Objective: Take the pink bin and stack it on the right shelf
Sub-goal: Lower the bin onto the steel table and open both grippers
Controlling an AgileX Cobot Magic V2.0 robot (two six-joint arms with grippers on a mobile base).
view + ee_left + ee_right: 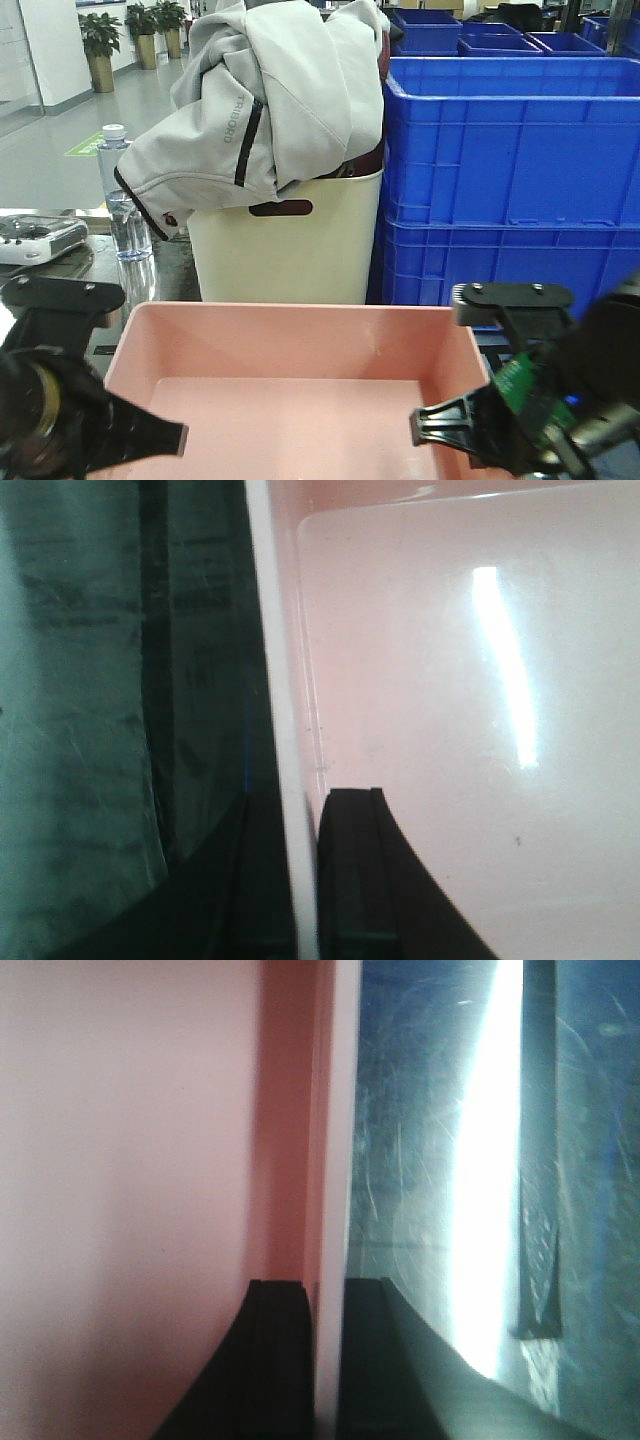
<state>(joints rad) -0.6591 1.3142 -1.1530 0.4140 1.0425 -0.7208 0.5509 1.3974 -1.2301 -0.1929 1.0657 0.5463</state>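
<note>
Our left gripper [300, 815] and right gripper [325, 1300] each pinch a side wall of the pink bin [300, 345]; we should raise both together, level.

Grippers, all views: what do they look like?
Both matte black: left gripper, right gripper. Jaws are flat slabs flaring into curved bases. The front view shows a green circuit board on the right one and a brass-coloured ring on the left. No markings legible.

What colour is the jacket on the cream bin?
Light grey jacket, dark trim; front view shows it best.
</note>
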